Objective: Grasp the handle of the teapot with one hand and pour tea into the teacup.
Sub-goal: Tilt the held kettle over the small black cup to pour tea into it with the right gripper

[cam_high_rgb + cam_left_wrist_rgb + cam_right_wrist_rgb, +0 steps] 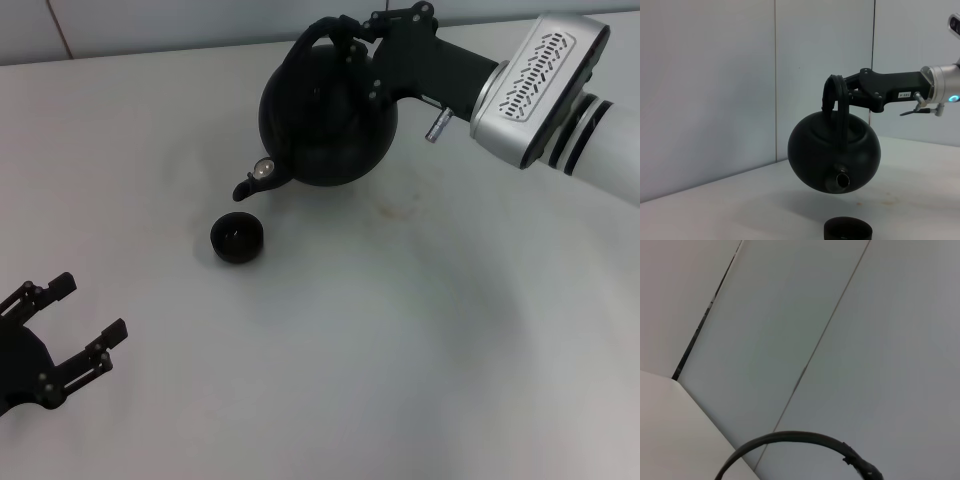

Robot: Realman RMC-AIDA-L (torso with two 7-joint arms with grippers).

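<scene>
Two claws in view. Left claw (62,325) nearest, fingers spread apart, idle low over desk (400,350). Teacup (237,238) on desk, mid-distance. Farther: teapot (325,115) lifted clear, tilted, spout just above teacup. Right claw (352,38) clamped on handle (836,97).

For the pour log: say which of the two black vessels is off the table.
The teapot. It hangs tilted in the air, held at its handle by the right gripper; the small teacup sits on the table below its spout.
</scene>
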